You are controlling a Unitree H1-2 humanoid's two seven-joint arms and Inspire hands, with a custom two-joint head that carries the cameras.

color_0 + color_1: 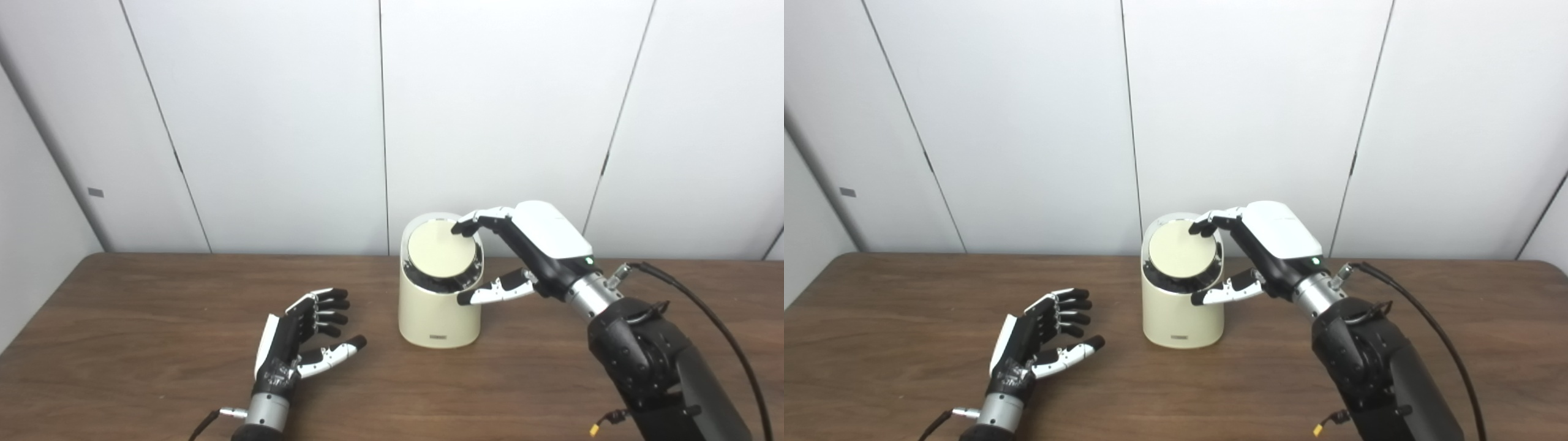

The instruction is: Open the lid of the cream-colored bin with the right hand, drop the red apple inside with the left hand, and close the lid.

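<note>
Left hand (300, 343): black palm and fingers, white shell along its outer edge, white thumb segment with black tip; silver cylindrical wrist collar with a small metal connector and thin black cable at its side. Right hand (527, 251): glossy white back shell carrying a small green light near the wrist, black fingers with white segments, silver wrist collar. Right forearm (655, 367) in matte black housing with round screw bosses; black cable loops from the wrist, small yellow tag lower down.

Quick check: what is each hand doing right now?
Left hand: open, holding nothing, over the table.
Right hand: open, fingertips on the bin lid, gripping nothing.
</note>
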